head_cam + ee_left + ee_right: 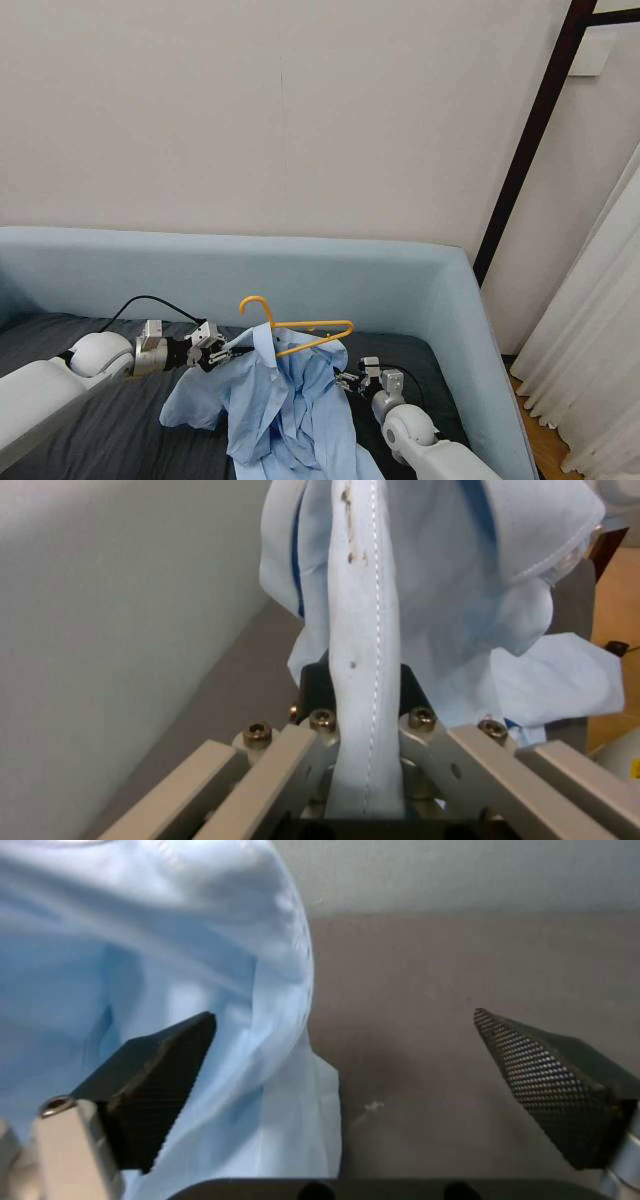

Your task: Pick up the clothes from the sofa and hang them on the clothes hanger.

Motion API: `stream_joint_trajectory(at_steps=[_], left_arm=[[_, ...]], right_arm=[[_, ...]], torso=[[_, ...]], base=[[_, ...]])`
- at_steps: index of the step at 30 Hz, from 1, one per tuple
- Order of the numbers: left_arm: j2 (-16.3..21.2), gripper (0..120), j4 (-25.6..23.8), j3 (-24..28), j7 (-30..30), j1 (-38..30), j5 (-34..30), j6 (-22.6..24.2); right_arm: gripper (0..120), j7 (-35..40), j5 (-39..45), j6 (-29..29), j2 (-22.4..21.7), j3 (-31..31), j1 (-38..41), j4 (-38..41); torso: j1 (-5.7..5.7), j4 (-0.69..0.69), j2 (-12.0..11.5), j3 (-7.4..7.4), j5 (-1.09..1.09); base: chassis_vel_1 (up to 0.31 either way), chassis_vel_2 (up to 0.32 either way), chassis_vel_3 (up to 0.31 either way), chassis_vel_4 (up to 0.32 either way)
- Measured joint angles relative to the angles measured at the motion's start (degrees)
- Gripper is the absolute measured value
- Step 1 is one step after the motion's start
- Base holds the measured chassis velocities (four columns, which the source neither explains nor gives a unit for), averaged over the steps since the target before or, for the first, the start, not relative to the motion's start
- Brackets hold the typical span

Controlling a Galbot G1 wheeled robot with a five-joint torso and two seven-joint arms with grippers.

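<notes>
A light blue shirt (285, 400) hangs crumpled above the dark grey sofa seat (110, 420). A yellow hanger (305, 326) sticks out of its top, hook to the left. My left gripper (216, 353) reaches in from the left and is shut on a stitched edge of the shirt (365, 630); the left wrist view shows that band pinched in my left gripper (364, 694). My right gripper (350, 381) is at the shirt's right side. It stands wide open (350, 1080), with the shirt's edge between its pads and seat fabric behind.
The light blue sofa back (300, 270) runs behind, and its right arm (490, 380) closes off the right side. A dark post (530, 130) and a white curtain (600, 330) stand right of the sofa. A black cable (150, 300) loops over my left arm.
</notes>
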Motion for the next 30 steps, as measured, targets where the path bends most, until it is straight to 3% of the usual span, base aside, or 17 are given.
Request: stream_joint_trajectory(at_steps=[2,8,11,17,22,28,30], left_arm=[[0.6,1,-0.8,-0.6,0.0,0.8,0.0,0.0],[1.4,1,-1.2,-2.0,0.0,1.8,-0.2,0.0],[1.9,1,-1.4,-3.2,0.0,3.5,0.1,-0.2],[2.8,1,-1.8,-5.3,0.0,5.6,0.3,-0.6],[3.8,1,-2.5,-9.9,0.1,9.7,0.5,-0.9],[3.9,1,-2.5,-11.4,0.4,11.2,0.9,-1.3],[3.9,1,-2.5,-11.4,0.7,11.2,1.1,-1.4]], right_arm=[[91,-0.4,0.9,-0.3,2.0,1.4,0.6,-2.3],[76,-0.7,1.8,-0.4,2.3,1.3,0.7,-2.3],[60,-0.9,2.2,-0.4,2.2,0.6,0.2,-1.2],[43,-1.0,2.1,-0.2,2.2,0.0,-0.5,-0.6],[19,-1.0,2.0,0.1,2.1,-0.6,-0.5,-0.4],[0,-1.1,2.0,0.4,1.4,-0.9,-0.5,0.4],[0,-1.0,2.1,0.5,1.1,-0.9,-0.4,0.7]], torso=[[0.00,0.02,0.0,0.00,0.00],[0.00,-0.01,0.0,0.00,0.01],[0.00,0.00,0.0,0.00,0.01],[0.00,0.00,0.0,0.00,0.01],[0.00,0.02,0.0,0.00,0.01],[0.00,0.00,0.0,0.00,0.01],[0.00,0.00,0.0,0.00,0.01]], base=[[0.000,0.000,0.000,0.000],[0.000,0.000,0.000,0.000],[0.000,0.000,0.000,0.000],[0.000,0.000,0.000,0.000],[0.000,0.000,0.000,0.000],[0.000,0.000,0.000,0.000],[0.000,0.000,0.000,0.000]])
